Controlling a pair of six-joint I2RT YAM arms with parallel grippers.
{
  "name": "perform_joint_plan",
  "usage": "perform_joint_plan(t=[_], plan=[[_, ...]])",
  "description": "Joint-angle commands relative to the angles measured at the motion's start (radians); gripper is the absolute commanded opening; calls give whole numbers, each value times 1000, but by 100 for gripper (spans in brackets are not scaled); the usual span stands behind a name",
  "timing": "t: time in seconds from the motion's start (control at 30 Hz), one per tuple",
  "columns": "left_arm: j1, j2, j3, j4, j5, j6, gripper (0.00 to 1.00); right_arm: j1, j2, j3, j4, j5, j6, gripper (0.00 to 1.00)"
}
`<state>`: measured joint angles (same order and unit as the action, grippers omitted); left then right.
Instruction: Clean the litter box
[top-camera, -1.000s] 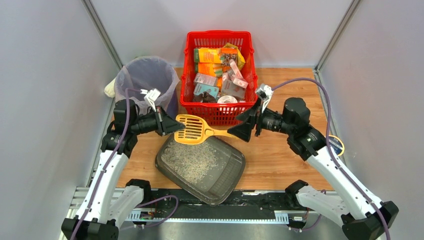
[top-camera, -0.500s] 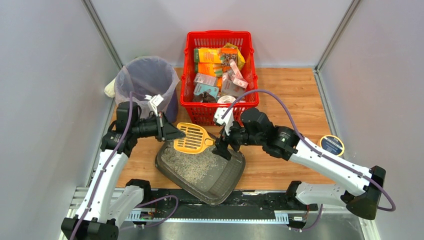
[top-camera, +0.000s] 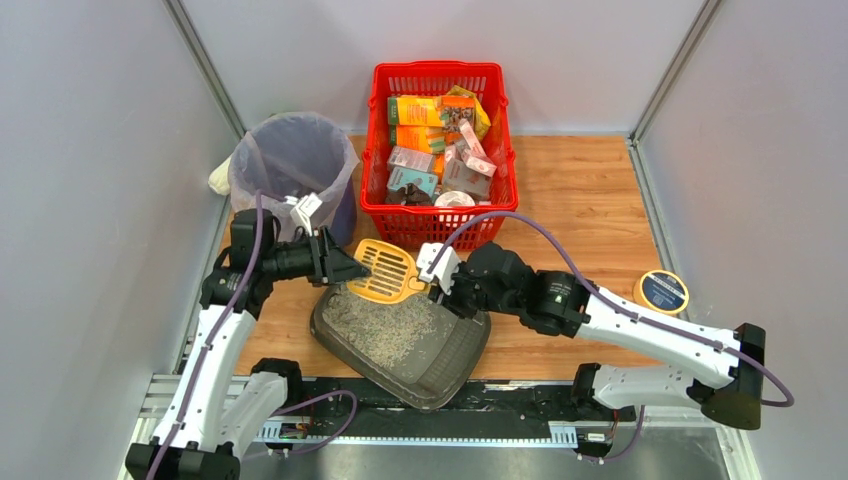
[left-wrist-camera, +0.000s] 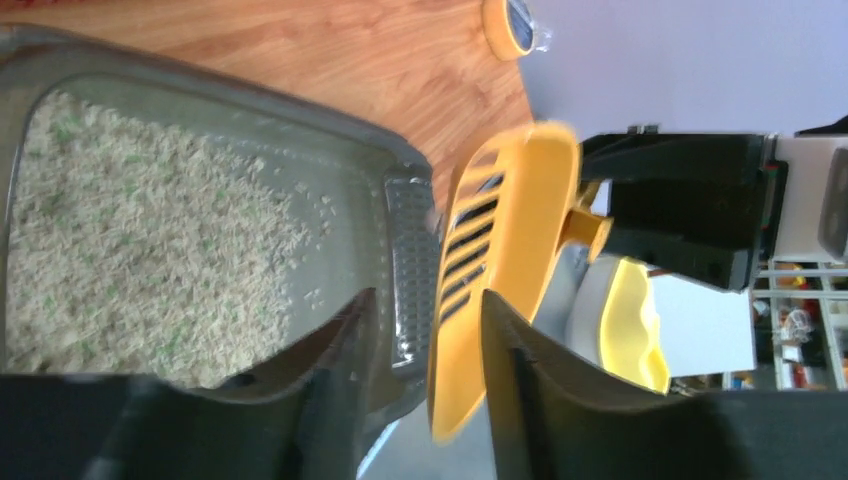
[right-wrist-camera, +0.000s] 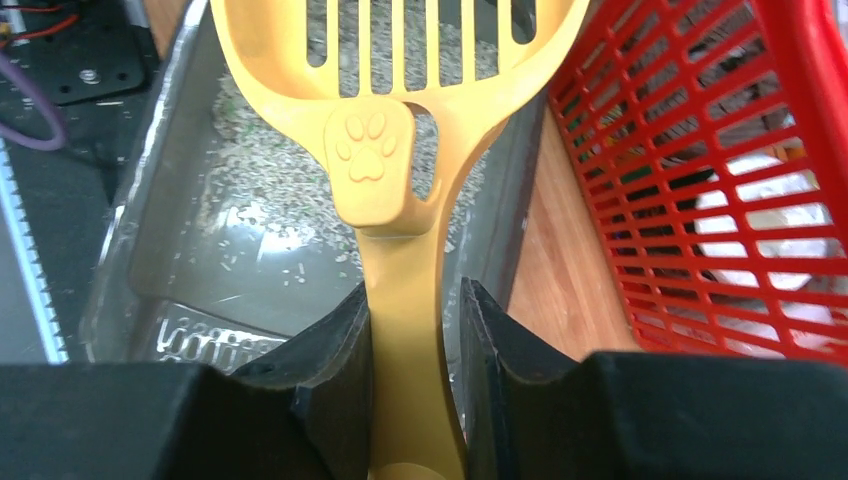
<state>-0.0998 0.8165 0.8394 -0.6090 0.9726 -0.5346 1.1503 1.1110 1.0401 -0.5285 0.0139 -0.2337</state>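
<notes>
— Two robot arms reach over a wooden table. Where does the litter box sit?

— The litter box, a shallow dark grey tray with rounded corners, lies at the near middle of the table. It is turned at an angle, just in front of a red mesh basket packed with small boxes and packets. Pale gravelly litter is spread toward its left end; the right end shows bare ribbed floor.

— And what does each gripper do?

— The right gripper is clamped on the handle of a yellow litter scoop. Both fingers press the handle's sides just below a raised paw print. The slotted head hangs over the box's far rim, above the litter. The left gripper comes in from the left with its fingers apart. The edge of the scoop head stands in the gap between them, and whether either finger touches it cannot be told.

— Anything else on the table?

— A round bin lined with a pale translucent bag stands at the far left, beside the basket. A small round yellow-rimmed object with a dark blue top lies at the right edge, well apart from the box.
</notes>
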Motion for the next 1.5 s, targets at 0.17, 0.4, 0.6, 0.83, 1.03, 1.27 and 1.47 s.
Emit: perform_joint_plan(t=[0.17, 0.4, 0.6, 0.83, 1.03, 1.27, 1.47], plan=[[14, -94, 124, -366, -490, 252, 72, -21, 59, 107, -232, 90, 23, 0], [14, -142, 133, -534, -822, 269, 73, -21, 188, 218, -480, 41, 47, 0], [11, -90, 41, -567, -833, 288, 73, -18, 403, 388, -632, 21, 31, 0], [-32, -66, 12, -571, -861, 266, 73, -1, 611, 514, -742, 15, 13, 0], [-52, 27, 1, -566, -825, 277, 68, 23, 722, 594, -743, -34, -6, 0], [-104, 113, -5, -554, -779, 292, 62, 29, 823, 646, -654, -112, -16, 0], [-133, 158, -10, -545, -773, 286, 55, 28, 840, 643, -489, -138, 52, 0]])
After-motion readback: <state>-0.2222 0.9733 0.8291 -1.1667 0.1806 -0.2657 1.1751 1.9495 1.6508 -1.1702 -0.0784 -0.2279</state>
